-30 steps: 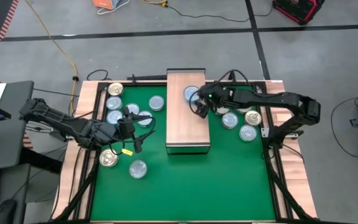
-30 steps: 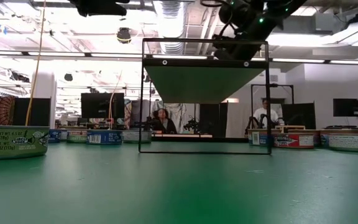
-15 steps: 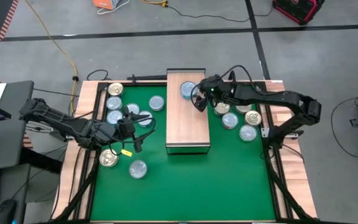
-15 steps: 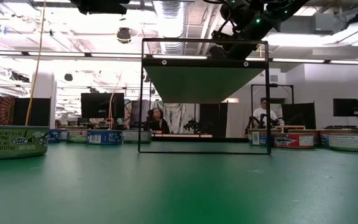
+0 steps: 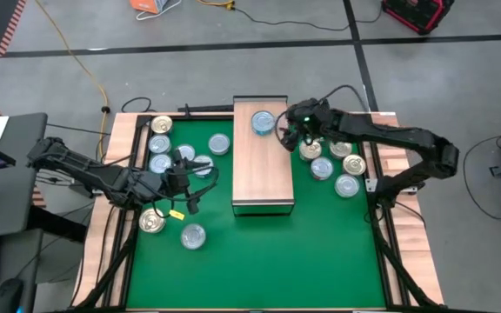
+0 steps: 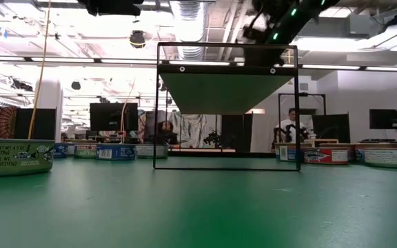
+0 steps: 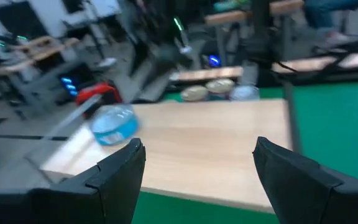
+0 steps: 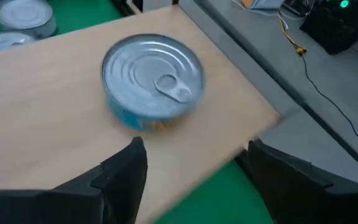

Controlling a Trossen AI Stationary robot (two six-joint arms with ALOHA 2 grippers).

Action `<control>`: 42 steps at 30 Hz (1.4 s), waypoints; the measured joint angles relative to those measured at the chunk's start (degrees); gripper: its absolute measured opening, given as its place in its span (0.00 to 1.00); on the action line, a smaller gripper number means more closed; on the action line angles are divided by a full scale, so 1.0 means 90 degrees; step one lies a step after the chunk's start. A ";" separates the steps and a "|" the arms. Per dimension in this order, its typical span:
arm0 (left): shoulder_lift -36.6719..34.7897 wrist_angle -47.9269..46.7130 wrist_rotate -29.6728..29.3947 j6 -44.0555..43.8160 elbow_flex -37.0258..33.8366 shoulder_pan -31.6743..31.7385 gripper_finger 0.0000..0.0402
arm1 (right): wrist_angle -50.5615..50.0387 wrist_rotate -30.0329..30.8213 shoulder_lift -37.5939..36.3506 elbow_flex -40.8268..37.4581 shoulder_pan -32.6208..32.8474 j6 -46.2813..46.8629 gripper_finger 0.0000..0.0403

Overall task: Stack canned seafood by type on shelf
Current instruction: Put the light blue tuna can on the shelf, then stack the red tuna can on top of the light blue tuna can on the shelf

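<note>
Withdrawn from the can (image 5: 263,122) on the shelf (image 5: 263,174), right end effector (image 5: 289,132) hangs released, empty.

One blue-silver tin (image 5: 263,122) sits upright near the far end of the light-wood shelf (image 5: 263,174); the other tins (image 5: 160,163) lie scattered flat along both table sides.

Shelf (image 5: 263,165) on green mat (image 5: 250,252); one tin (image 5: 263,123) atop shelf

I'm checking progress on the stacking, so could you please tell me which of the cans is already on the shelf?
Only the blue-sided can with a silver pull-tab top sits on the shelf, at its far end. Every other can lies on the green mat.
</note>
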 joint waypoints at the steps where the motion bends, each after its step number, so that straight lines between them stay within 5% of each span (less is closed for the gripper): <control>1: 0.0002 -0.0049 0.0212 -0.0014 0.0000 -0.0002 0.72 | -0.0413 -0.0014 -0.0173 0.0082 0.0009 0.0021 0.76; 8: 0.0002 -0.0088 0.1744 0.0445 0.0000 0.0001 0.72 | -0.2981 -0.0059 -0.0865 0.0156 0.0553 0.1346 0.76; 17: 0.0002 0.0243 0.1796 0.0161 0.0000 0.0001 0.72 | -0.3755 0.0652 -0.0577 -0.1187 0.1727 0.3177 0.76; 30: 0.0002 0.0245 0.1782 0.0162 0.0000 0.0001 0.72 | -0.3655 0.1658 -0.0580 -0.2501 0.2433 0.5475 0.76; 42: 0.0002 0.0382 0.1773 0.0327 0.0000 0.0001 0.72 | -0.2757 0.2040 -0.0582 -0.3086 0.2359 0.5647 0.76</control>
